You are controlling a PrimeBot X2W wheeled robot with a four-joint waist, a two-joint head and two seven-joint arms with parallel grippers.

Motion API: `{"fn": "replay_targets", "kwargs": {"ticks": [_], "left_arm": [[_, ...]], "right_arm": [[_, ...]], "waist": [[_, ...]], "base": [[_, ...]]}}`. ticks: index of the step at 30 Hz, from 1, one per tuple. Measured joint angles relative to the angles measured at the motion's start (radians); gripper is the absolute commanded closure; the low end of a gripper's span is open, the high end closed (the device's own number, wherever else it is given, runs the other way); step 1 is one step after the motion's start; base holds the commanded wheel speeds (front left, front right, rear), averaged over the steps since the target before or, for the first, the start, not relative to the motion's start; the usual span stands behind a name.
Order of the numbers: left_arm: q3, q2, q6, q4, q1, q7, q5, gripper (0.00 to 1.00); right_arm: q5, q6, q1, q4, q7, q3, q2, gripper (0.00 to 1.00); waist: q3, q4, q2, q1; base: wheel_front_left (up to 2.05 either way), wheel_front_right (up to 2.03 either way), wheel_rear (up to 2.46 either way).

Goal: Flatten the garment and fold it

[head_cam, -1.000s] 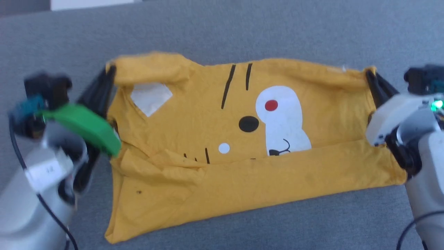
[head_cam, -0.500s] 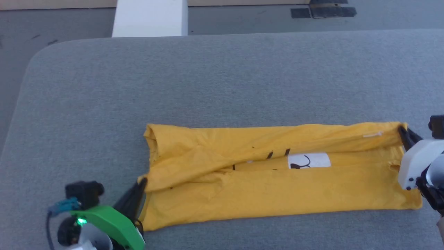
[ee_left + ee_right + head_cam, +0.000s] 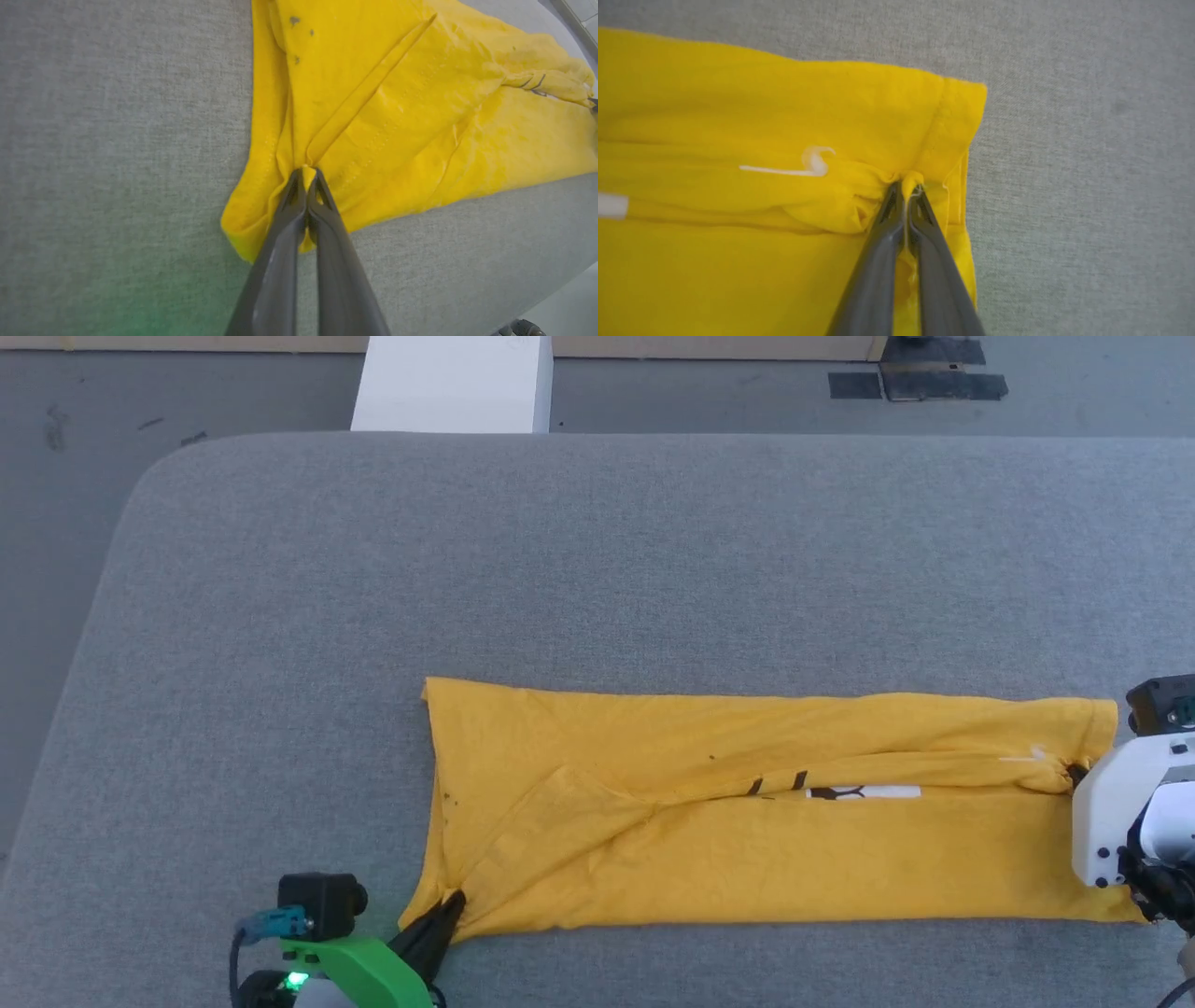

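In the head view, the yellow T-shirt (image 3: 747,840) lay folded into a long band on the grey fabric surface (image 3: 597,569), drawn out between the two grippers; the left gripper (image 3: 448,905) pinched the band's near corner, its fingers closed on the cloth, and the shirt spread away ahead of its tips; the right gripper (image 3: 1075,773) clamped the opposite end at the middle fold; a thin strip of black-and-white print showed in that fold, nearer the right gripper than the left; a white block (image 3: 453,383) stood beyond the surface's far edge.

In the left wrist view, the fingers pressed together with a nub of yellow cloth nipped between the tips; creases fanned out from them; bare grey surface lay to the fingers' left.

In the right wrist view, the fingers were narrow, clamped on a bunched pucker beside the hem; a white mark (image 3: 803,165) sat just left of the tips; bare surface lay to their right.
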Motion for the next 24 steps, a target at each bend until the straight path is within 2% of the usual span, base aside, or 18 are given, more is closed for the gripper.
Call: {"fn": "replay_targets", "kwargs": {"ticks": [6,14,19,24], "left_arm": [[0.004,-0.030,0.007,0.012,-0.003,-0.089,0.047,0.00],[0.059,-0.050,0.093,0.027,-0.045,-0.257,0.165,0.00],[0.147,-0.110,0.132,0.016,-0.082,-0.286,0.248,0.00],[0.263,-0.189,0.119,-0.026,-0.100,-0.290,0.374,0.00]], "right_arm": [[0.046,0.000,0.064,-0.044,-0.012,-0.094,0.031,0.00],[0.070,0.000,0.192,-0.183,-0.133,-0.233,0.113,0.00],[0.070,0.000,0.235,-0.240,-0.210,-0.299,0.146,0.00],[0.069,0.000,0.242,-0.250,-0.248,-0.352,0.176,0.00]], "waist": [[-0.032,0.009,0.0000,0.0000],[-0.081,0.024,0.0000,0.0000],[-0.108,0.033,0.0000,0.0000],[-0.123,0.045,0.0000,0.0000]], "base": [[0.00,0.00,0.00],[0.00,0.00,0.00],[0.00,0.00,0.00],[0.00,0.00,0.00]]}}
